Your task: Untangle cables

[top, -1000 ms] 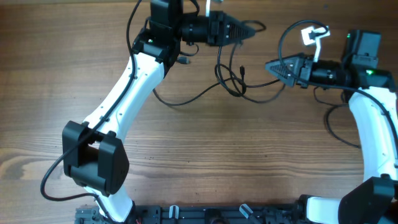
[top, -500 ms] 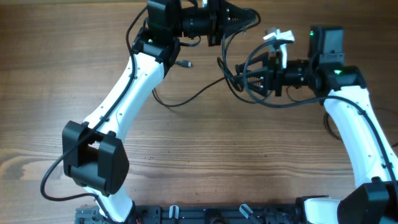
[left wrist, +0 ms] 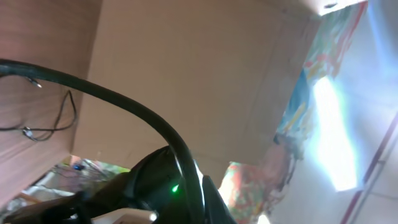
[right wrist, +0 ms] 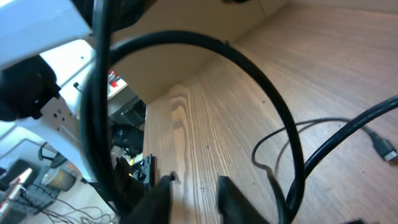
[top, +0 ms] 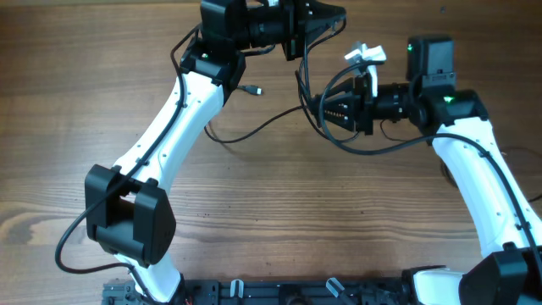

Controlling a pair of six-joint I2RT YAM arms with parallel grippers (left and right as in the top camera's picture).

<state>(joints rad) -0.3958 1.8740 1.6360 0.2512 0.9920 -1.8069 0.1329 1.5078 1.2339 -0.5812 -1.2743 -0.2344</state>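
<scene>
Compared with a second ago, my right gripper [top: 325, 108] has travelled left, from well clear of the tangle to right in among the strands that hang below my left gripper [top: 337, 14]. My left gripper has lifted toward the far edge, and its tip now sits at the top border of the overhead view. My right fingers have also drawn closer together. The small plug [top: 252, 90] beside my left arm lies about where it did.

My left fingers are pressed together on the cables [right wrist: 255, 65]. A thick strand [left wrist: 124, 102] arcs close past that wrist camera. In the right wrist view my right fingers stand a little apart, with bare wood showing in the gap and nothing pinched. The black arc curves over and to the side of them, not between them.

For room, the table [top: 339, 220] is open wood across the middle and the near side. My left arm crosses the left half on a diagonal. The far edge is tight, since my left gripper is already there.

The knot of strands sits between my two grippers, and its long axis runs from far to near. From it, one long strand trails left along the wood toward my left arm. Another loop sweeps right, over my right forearm. The plug's tip points roughly right.
</scene>
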